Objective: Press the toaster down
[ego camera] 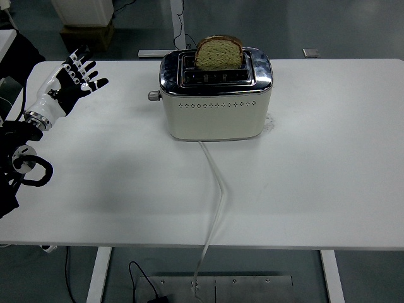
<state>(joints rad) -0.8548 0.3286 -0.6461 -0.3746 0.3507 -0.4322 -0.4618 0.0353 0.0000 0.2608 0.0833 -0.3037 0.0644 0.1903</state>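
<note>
A cream toaster with a chrome top stands at the back middle of the white table. A slice of brown bread sticks up out of its rear slot. Its small lever knob juts from the left end, in the raised position. My left hand hovers over the table's far left, well left of the knob, fingers spread and holding nothing. The right arm is out of sight.
The toaster's white cord runs from its front across the table and over the near edge. A cardboard box sits on the floor behind the table.
</note>
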